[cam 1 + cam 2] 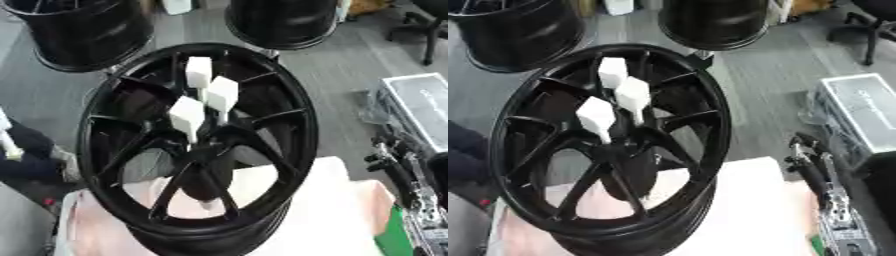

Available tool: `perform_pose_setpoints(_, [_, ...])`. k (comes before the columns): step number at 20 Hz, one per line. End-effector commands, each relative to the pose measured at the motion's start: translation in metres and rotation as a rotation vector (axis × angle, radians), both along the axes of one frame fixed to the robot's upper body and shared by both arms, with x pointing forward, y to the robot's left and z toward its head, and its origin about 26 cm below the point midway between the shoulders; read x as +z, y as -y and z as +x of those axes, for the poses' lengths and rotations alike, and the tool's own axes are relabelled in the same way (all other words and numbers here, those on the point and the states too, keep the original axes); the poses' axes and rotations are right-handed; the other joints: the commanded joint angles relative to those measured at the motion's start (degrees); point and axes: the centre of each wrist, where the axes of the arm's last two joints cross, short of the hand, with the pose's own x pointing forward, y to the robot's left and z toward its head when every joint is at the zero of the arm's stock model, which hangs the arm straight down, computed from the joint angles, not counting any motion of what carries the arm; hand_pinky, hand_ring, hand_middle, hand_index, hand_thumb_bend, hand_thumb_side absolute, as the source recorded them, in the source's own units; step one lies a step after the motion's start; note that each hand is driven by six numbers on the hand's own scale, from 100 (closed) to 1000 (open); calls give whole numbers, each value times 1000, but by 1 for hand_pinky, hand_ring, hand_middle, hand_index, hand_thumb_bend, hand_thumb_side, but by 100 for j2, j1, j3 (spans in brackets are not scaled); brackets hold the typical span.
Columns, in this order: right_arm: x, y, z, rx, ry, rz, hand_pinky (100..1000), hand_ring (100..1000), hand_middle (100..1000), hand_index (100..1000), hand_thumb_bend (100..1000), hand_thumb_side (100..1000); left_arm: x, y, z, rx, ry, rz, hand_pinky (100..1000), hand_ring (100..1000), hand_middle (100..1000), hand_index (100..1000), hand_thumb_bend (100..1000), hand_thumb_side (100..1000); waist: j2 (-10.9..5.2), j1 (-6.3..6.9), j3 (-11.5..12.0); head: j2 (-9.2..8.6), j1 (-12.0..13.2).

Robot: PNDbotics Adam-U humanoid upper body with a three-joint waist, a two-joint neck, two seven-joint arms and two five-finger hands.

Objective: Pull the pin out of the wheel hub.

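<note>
The right hand (820, 175) shows at the right edge of the frame, beside the wheel; black fingers and silver parts rise along the edge, but whether those fingers are straight or curled cannot be told. It touches nothing and stands apart from the rim. The left hand shows in neither view.

Left of it, filling the middle of the frame, is the black wheel hub (197, 145), its spoked face turned up toward the camera. It rests on a pale pink and white cover over the counter (324, 210) in the lower part of the frame. Three white pins stand up from the hub's centre, each with a blocky head on a thin stem: a lower-left pin (186, 116), a middle pin (221, 94) just right of it, and an upper pin (199, 71) above both. They stand near one another, all clear of the hand.

Two more black wheels (83, 30) sit on stands above the grey floor along the top of the frame. A grey case (861, 110) lies at the right edge.
</note>
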Motion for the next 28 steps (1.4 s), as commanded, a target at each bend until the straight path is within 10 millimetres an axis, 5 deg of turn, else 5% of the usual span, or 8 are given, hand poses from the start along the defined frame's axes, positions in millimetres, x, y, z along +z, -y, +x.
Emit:
perform_pose_setpoints(1, [7, 3, 3, 1, 17, -11, 478, 562, 758, 840, 100, 646, -3, -3, -1, 47, 89, -77, 620, 462, 819, 902, 293, 1000, -40, -11, 19, -35, 5])
perform_pose_setpoints(5, [7, 2, 3, 1, 22, -5, 479, 562, 758, 839, 100, 646, -7, 14, -10, 52, 140, -340, 618, 429, 750, 848, 100, 1000, -21, -41, 46, -40, -22])
perform_pose_setpoints(15, [6, -3, 4, -9, 36, 25, 479, 561, 757, 839, 100, 646, -15, 92, -61, -72, -22, -1299, 651, 431, 641, 768, 191, 1000, 35, -152, 87, -32, -68])
perform_pose_setpoints(20, [6, -2, 4, -26, 45, 31, 476, 557, 749, 832, 100, 641, -27, 107, -78, 25, -122, -1409, 655, 435, 619, 754, 190, 1000, 91, -168, 104, -37, -99])
perform_pose_setpoints(28, [6, -3, 5, -61, 53, 43, 474, 552, 741, 823, 100, 633, -37, 113, -79, 92, -175, -1414, 656, 436, 607, 742, 181, 1000, 152, -175, 123, -51, -189])
